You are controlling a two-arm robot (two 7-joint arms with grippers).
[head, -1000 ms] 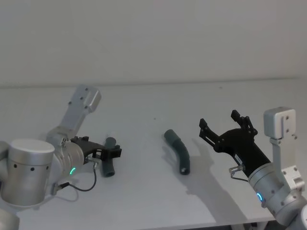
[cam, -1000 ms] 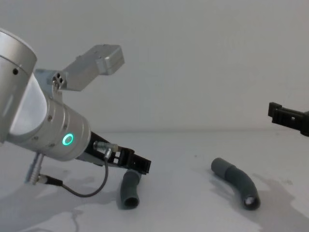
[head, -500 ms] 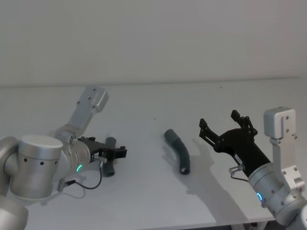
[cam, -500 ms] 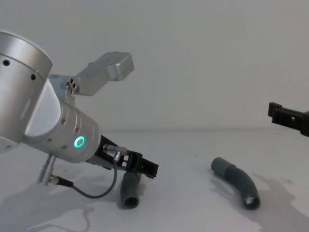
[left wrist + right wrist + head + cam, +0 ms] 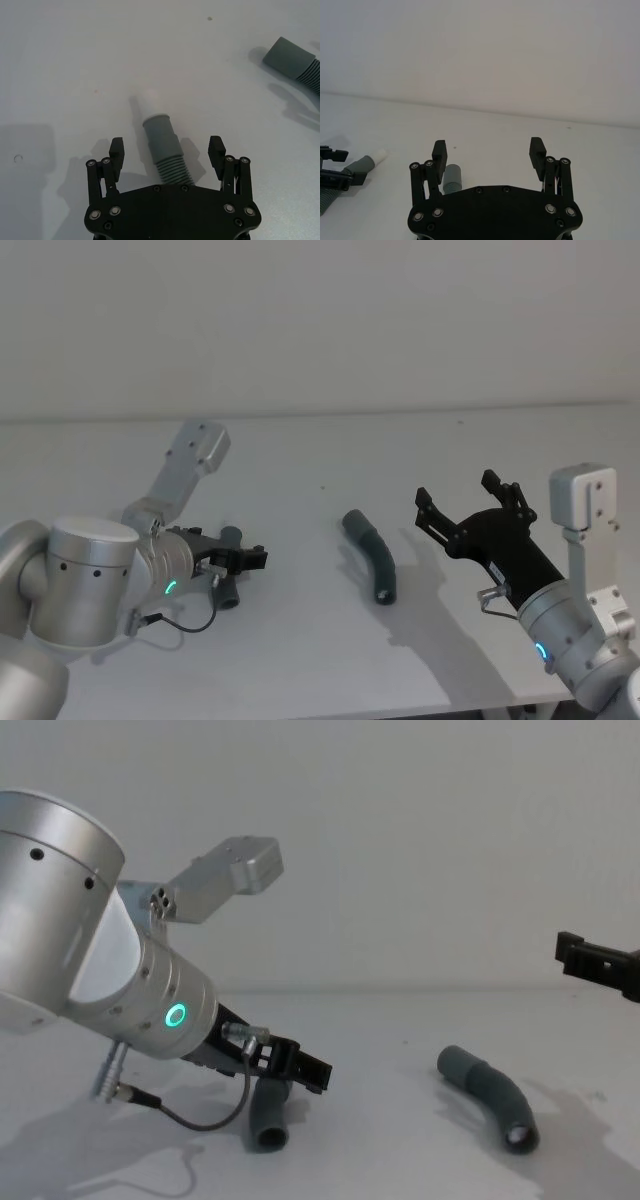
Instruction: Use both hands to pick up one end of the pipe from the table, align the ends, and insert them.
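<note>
The pipe lies as two pieces on the white table [image 5: 300, 660]. The left piece [image 5: 229, 586] has a grey cuff [image 5: 161, 134] ending in a narrower white tip [image 5: 149, 98]. My left gripper [image 5: 166, 150] is open low over this piece, a finger on each side of its ribbed part, not touching it; the same gripper [image 5: 303, 1067] sits above the piece [image 5: 266, 1118] in the chest view. The right piece [image 5: 374, 558], curved with a hollow cuff [image 5: 519, 1132], lies at mid-table. My right gripper [image 5: 458, 492] hovers open to its right, above the table, holding nothing.
A plain white wall stands behind the table. The left arm's cable [image 5: 190, 1112] loops down close to the table beside the left piece. Bare table lies between the two pieces and in front of them.
My left arm has pushed forward and rightward along the left piece, so the open fingers now straddle it farther up. The right arm and both pieces have not moved.
</note>
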